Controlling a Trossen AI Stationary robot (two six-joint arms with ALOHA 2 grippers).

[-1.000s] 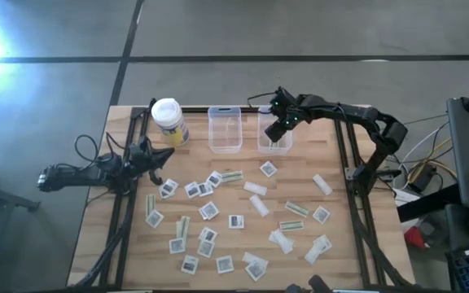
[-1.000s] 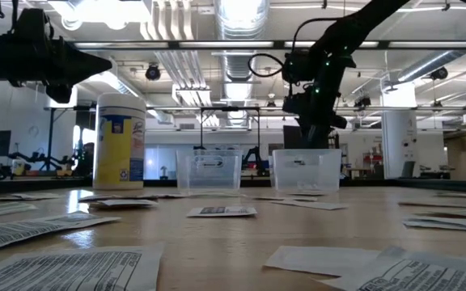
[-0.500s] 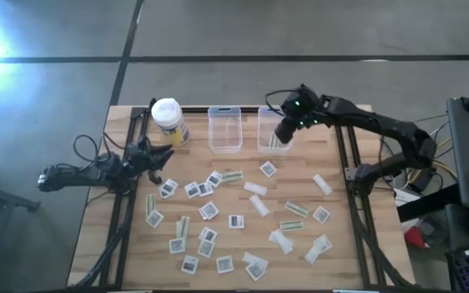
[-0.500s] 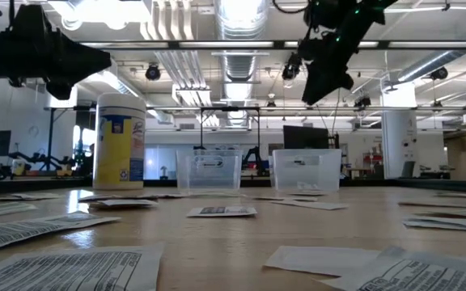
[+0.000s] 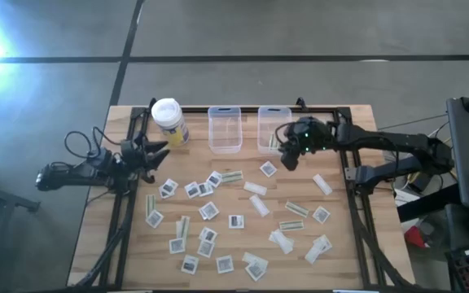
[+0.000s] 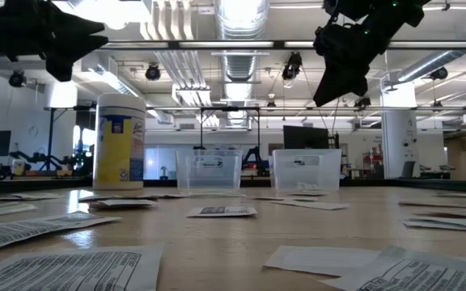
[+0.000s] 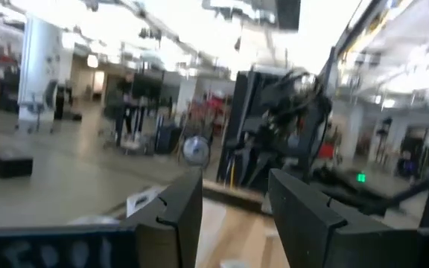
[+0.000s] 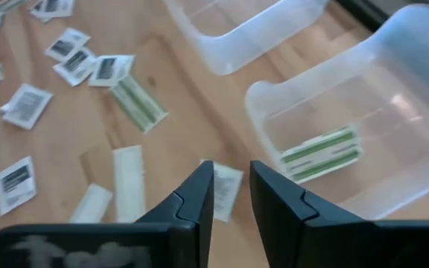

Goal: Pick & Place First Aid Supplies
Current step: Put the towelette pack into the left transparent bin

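Observation:
Several first aid supplies (image 5: 236, 220), small flat white packets and strips, lie scattered flat on the wooden table. Greenish strips (image 8: 320, 153) lie flat on the floor of the right clear bin (image 5: 272, 122). My right gripper (image 8: 232, 170) hangs above the table just on the near side of that bin (image 5: 287, 160), tilted down, open by a narrow gap with nothing between its fingers. My left gripper (image 5: 159, 152) is held level above the table's left edge, open and holding nothing (image 7: 235, 179).
A second clear bin (image 5: 225, 129) stands left of the first, at the far edge. A yellow container with a white lid (image 5: 169, 120) stands at the far left, close to my left gripper. A black frame (image 5: 344, 155) borders the table.
My right gripper has risen out of the right bin and drawn back toward the table's near and right side, tipping less steeply downward. My left gripper has risen a little and opened.

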